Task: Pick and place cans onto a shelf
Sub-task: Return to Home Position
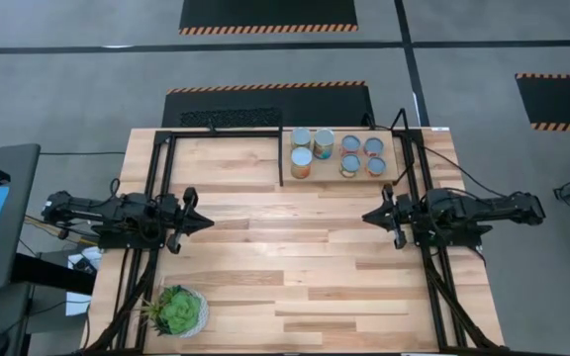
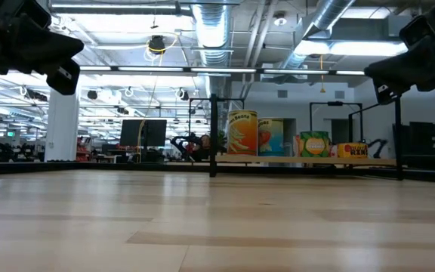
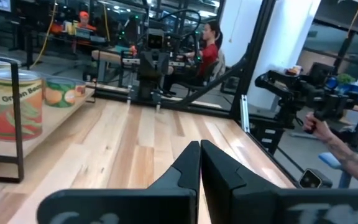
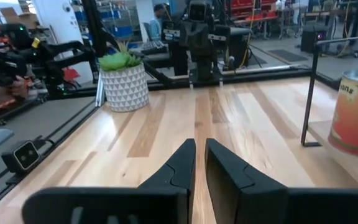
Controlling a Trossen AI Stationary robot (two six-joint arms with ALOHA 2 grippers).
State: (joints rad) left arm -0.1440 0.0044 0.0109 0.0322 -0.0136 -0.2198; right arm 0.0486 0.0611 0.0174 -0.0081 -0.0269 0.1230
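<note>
Both arms sit at the table's sides, and every can is on the shelf.

The left gripper [image 1: 204, 223] hangs over the table's [image 1: 265, 267] left side, pointing inward, fingers pressed together on nothing. One potted plant [image 1: 176, 311] stands at the near left corner. The one shelf [image 1: 326, 172] sits at the far edge, right of centre, its long axis running left to right. It carries seven upright cans [image 1: 324, 144]: three larger at its left end and four smaller in a square at its right end. The right gripper [image 1: 368, 216], fingers closed to a sliver and empty, points inward near the shelf's right end. It is the nearer arm; the left is well apart. Placing looks finished.
</note>
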